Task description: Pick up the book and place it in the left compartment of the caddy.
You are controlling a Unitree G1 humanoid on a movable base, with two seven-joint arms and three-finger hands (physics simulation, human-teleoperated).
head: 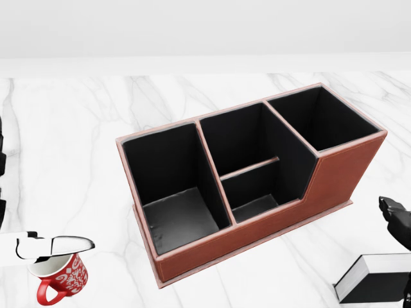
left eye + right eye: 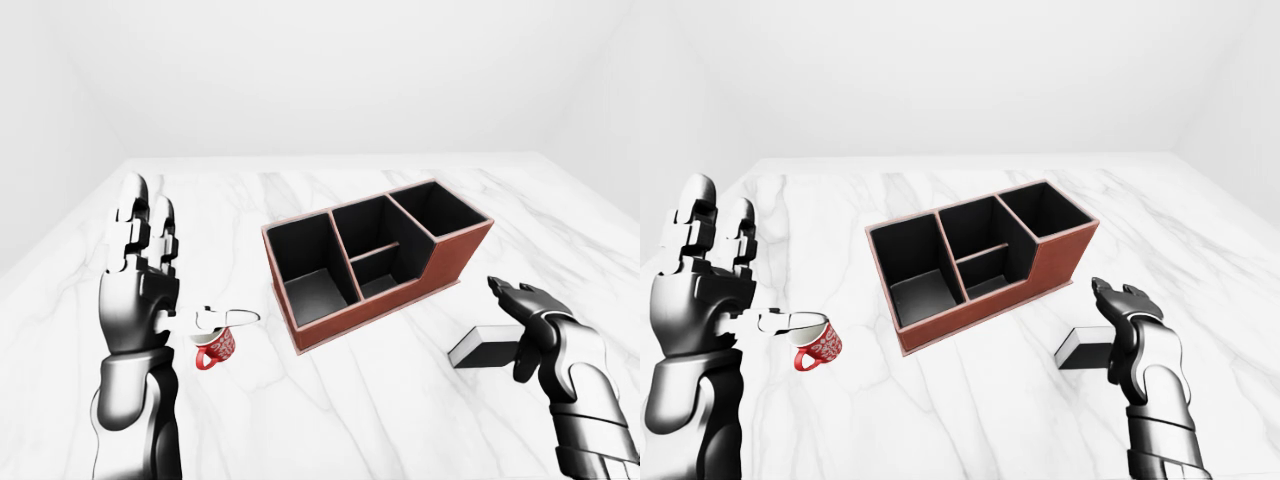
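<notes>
Nothing here can be read: no words, numbers, brands or signs show on anything. The small red ceramic mug [image 1: 61, 278] on the white marble counter [image 1: 77, 141] carries only a white swirling pattern, not letters. The reddish-brown leather caddy with black compartments [image 1: 334, 176] has plain walls, and the black-covered book with white page edges [image 1: 376, 277] shows a bare cover and no title.
</notes>
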